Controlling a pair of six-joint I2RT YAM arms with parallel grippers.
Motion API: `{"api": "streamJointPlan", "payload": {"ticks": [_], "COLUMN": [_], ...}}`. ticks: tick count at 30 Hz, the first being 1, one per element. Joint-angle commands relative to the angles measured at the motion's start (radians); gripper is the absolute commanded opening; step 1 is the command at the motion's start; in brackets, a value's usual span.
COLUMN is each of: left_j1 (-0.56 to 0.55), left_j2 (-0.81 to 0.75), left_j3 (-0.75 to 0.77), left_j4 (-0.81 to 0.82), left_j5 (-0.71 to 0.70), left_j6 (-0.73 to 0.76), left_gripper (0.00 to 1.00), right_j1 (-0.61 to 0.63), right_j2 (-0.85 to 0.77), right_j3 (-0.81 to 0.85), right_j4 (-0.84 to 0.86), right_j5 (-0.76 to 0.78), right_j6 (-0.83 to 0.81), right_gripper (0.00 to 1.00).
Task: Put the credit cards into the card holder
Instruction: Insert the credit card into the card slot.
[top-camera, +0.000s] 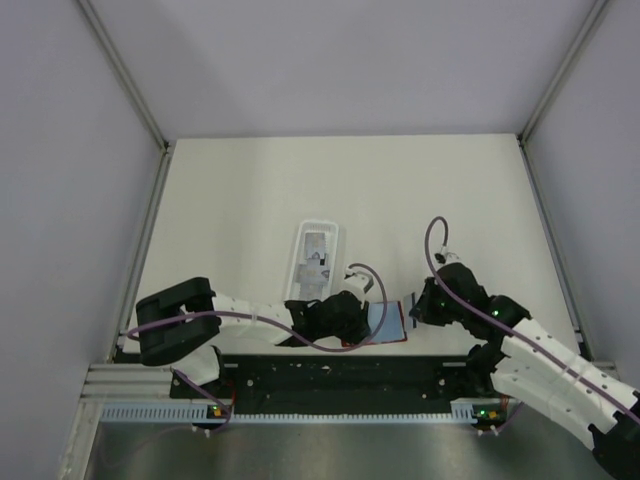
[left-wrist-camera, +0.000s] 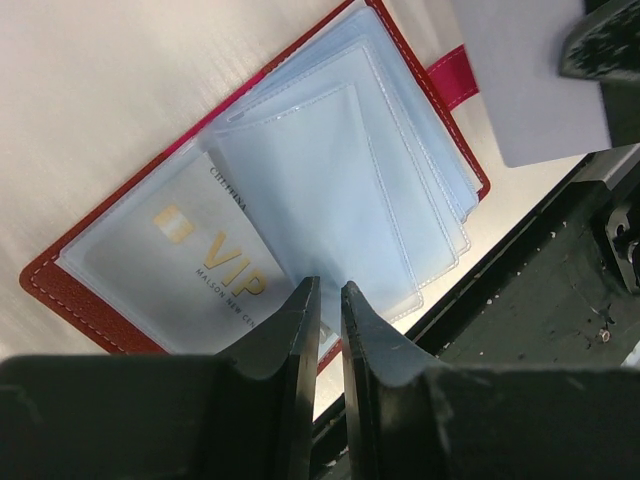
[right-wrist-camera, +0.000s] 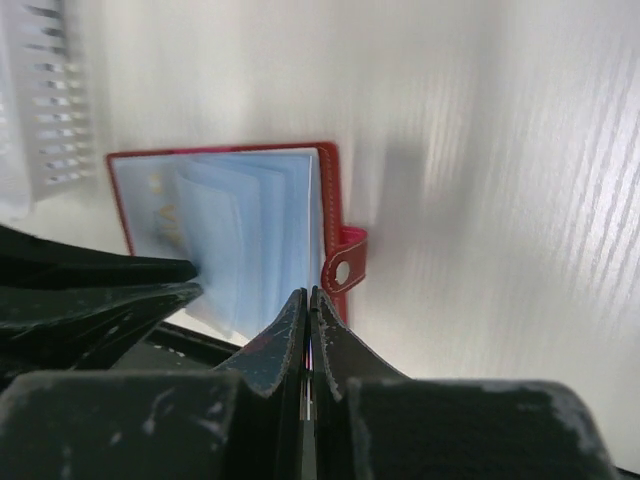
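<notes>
The card holder (top-camera: 392, 326), a red wallet, lies open at the table's near edge with its clear sleeves fanned out (left-wrist-camera: 330, 170). A VIP card (left-wrist-camera: 215, 265) sits in its left pocket. Its clasp tab (right-wrist-camera: 347, 262) points right. My left gripper (left-wrist-camera: 331, 285) is over the wallet's near edge, its jaws almost together with a thin gap, tips at a sleeve's edge. My right gripper (right-wrist-camera: 308, 292) is shut on a grey credit card (left-wrist-camera: 530, 90), held edge-on just right of the sleeves. More grey cards (top-camera: 318, 262) lie in the tray.
A long white slotted tray (top-camera: 318, 232) stands behind the wallet; it also shows in the right wrist view (right-wrist-camera: 50, 110). The black base rail (left-wrist-camera: 520, 300) runs right along the wallet's near side. Grey walls enclose the table.
</notes>
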Motion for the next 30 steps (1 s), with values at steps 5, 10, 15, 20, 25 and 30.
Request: {"api": "streamJointPlan", "payload": {"ticks": [5,10,15,20,25,30], "left_j1": [-0.003,-0.004,-0.003,-0.004,-0.004,-0.003], "left_j2": [-0.012,-0.017,-0.017,-0.009,-0.011,-0.012], "left_j3": [-0.019,-0.025,-0.027,-0.021,-0.021,-0.022], "left_j4": [-0.013,-0.013,-0.007,-0.006,-0.006,-0.006], "left_j5": [-0.027,-0.028,-0.027,-0.022,-0.024,-0.024], "left_j6": [-0.007,-0.01,-0.013,-0.008,-0.011,-0.016], "left_gripper": [0.21,0.2,0.2,0.2,0.2,0.2], "right_j1": [0.002,0.002,0.004,0.002,0.004,0.004], "right_j2": [-0.134,-0.088,-0.103,-0.082,-0.063,-0.034], "right_j3": [0.033,-0.05,-0.085,-0.107,-0.121,-0.122], "right_j4": [0.111,0.235,0.238,0.244,0.263,0.263], "right_j5": [-0.144,-0.221,-0.163,-0.155,-0.157,-0.154], "right_j6": [-0.036,0.053,0.105,0.124,0.128,0.13], "right_gripper": [0.0,0.0,0.0,0.0,0.0,0.0]}}
